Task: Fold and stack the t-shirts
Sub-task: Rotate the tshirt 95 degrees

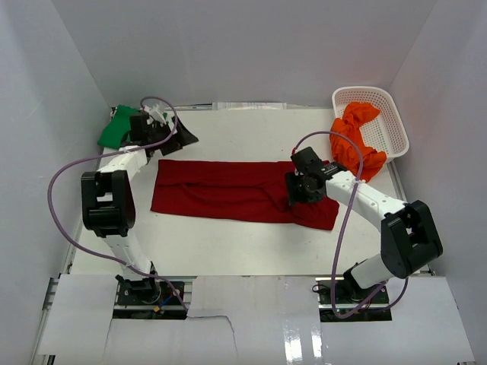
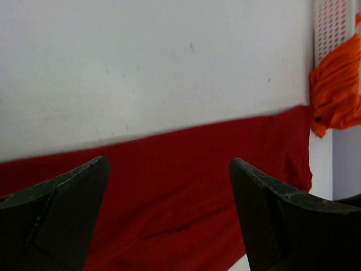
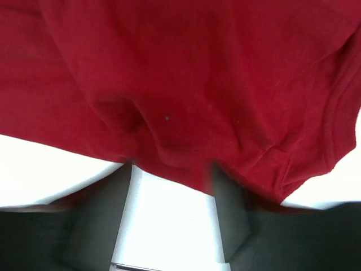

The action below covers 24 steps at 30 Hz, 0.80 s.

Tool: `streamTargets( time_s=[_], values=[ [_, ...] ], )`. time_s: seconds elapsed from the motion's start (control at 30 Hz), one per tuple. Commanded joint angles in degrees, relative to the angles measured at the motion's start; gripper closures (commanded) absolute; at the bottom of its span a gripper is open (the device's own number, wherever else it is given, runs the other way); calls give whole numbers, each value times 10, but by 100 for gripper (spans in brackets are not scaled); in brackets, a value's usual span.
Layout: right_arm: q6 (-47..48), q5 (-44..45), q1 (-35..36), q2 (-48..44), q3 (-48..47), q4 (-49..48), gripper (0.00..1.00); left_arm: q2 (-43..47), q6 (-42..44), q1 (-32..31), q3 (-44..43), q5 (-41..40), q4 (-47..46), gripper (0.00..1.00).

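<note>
Top external shows us nothing stacked: dark red t-shirt (image 1: 221,190) spread left of the basket (image 1: 393,114), orange t-shirt (image 1: 354,141) draped in it, green t-shirt (image 1: 114,131) far left; left tool (image 2: 169,186) wide and empty, right tool (image 1: 298,190) hold we cannot tell.

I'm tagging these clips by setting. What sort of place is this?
Probably a robot lab's enclosed test cell, not a home: plain white panels box in a white table, with a left arm and a right arm bolted at its near edge.
</note>
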<state>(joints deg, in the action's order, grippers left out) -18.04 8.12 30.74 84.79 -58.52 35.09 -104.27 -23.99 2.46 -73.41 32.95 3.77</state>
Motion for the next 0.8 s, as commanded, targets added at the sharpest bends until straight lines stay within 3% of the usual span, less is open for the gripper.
streamTargets(
  time_s=[0.0, 0.2, 0.27, 0.6, 0.7, 0.77],
  values=[
    [-27, 22, 7, -10, 27, -38, 54, -3, 16, -16, 29, 59, 45, 2],
    [-44, 19, 10, 9, 76, -71, 86, -26, 18, -44, 68, 93, 45, 2],
    [-47, 20, 10, 15, 86, -78, 92, -30, 23, -46, 73, 88, 50, 2],
    [-60, 37, 5, 165, 23, -71, 91, -104, 37, -46, 66, -38, 138, 2],
    [-60, 34, -9, 208, -6, -70, 91, -108, 18, -46, 78, -63, 147, 2],
    [-54, 35, -17, 227, -20, -70, 91, -99, -10, -47, 86, -122, 156, 2]
  ],
)
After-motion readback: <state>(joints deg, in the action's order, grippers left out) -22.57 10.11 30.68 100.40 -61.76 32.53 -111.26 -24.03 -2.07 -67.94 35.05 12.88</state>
